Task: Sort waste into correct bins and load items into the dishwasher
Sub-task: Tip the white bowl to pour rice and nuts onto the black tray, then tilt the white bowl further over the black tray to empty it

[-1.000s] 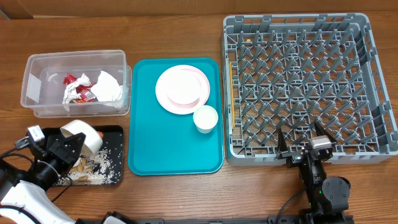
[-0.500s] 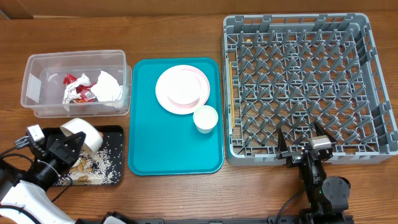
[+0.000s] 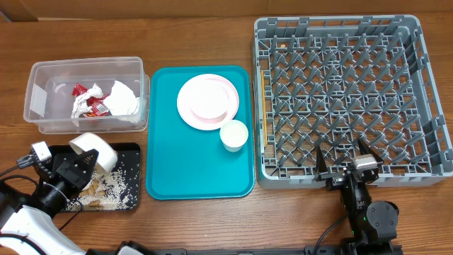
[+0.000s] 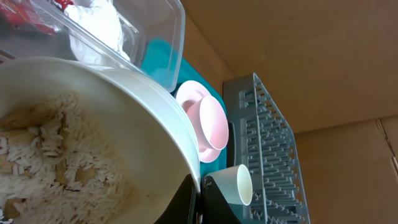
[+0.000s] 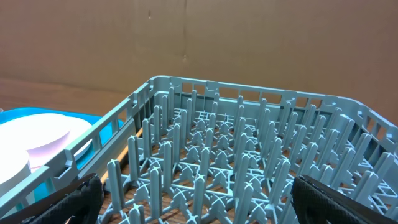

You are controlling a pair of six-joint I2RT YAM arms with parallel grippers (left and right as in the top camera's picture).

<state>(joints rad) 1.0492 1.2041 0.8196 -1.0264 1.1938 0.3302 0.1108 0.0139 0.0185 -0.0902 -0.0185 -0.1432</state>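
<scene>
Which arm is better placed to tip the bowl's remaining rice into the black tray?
Left. The left gripper is shut on the tilted bowl above the black tray; the right gripper is open, far off by the dish rack.

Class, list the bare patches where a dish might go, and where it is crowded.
Free: the lower half of the teal plastic tray, below the small white cup; the whole grey latticed dish rack. Crowded: the flat black tray, with pale crumbs, a tilted white round bowl and the left pincer.

Left claw (image 3: 74,170) clamped on tilted white round bowl (image 3: 95,150), left of rectangular teal plastic tray (image 3: 184,166); right claw (image 3: 345,163) spread wide, right of it.
</scene>
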